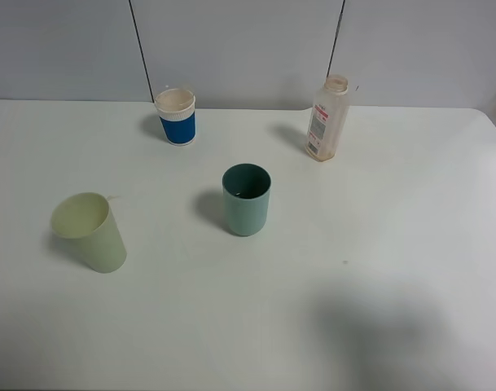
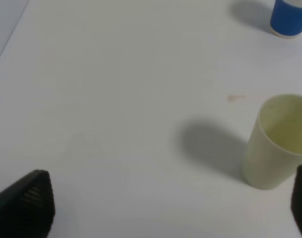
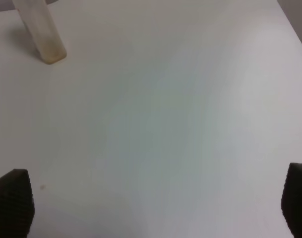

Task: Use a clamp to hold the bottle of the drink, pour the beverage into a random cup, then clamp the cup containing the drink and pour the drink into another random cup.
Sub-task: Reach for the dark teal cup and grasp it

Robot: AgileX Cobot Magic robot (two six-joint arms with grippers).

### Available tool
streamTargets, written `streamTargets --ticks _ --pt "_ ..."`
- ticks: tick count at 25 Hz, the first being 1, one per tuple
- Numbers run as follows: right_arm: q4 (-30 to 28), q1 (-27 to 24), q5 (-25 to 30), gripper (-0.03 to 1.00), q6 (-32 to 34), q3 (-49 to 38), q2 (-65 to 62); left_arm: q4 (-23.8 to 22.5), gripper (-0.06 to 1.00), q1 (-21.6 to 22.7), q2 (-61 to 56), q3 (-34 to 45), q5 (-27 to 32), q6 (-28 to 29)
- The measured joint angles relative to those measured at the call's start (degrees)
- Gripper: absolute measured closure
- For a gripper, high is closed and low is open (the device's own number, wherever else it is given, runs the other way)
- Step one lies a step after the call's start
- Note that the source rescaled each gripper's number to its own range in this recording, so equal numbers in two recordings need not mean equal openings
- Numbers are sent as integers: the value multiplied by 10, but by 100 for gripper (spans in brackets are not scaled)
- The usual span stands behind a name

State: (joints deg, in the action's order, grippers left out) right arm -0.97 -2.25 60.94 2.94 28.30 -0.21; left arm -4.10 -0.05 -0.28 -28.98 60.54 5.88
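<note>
- Right gripper [image 3: 154,201] is spread wide and holds nothing, with only bare bench [image 1: 410,244] between its tips.
- Left gripper [image 2: 163,207] is also wide and empty. The pale cup [image 2: 274,144] stands just ahead of one tip and the blue cup [image 2: 289,17] is well beyond.
- The bottle [image 1: 328,118] stands upright at the far right of the bench, long axis vertical and neck open. My right wrist camera shows its base [image 3: 39,29] ahead and off to one side, well apart from the gripper.
- I judge the right arm the nearer one for the bottle. It needs to go forward and across, then close on the squarish body from the side.
- The teal cup [image 1: 247,199] stands mid-bench, between the bottle and the pale cup.
- I see only a tan tint low in the bottle, and I cannot tell whether the teal cup has drink in it.
</note>
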Motion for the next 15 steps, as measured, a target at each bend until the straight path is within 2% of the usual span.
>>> streamTargets --ticks 15 --pt "0 0 0 -3 0 0 0 0 6 1 0 0 0 0"
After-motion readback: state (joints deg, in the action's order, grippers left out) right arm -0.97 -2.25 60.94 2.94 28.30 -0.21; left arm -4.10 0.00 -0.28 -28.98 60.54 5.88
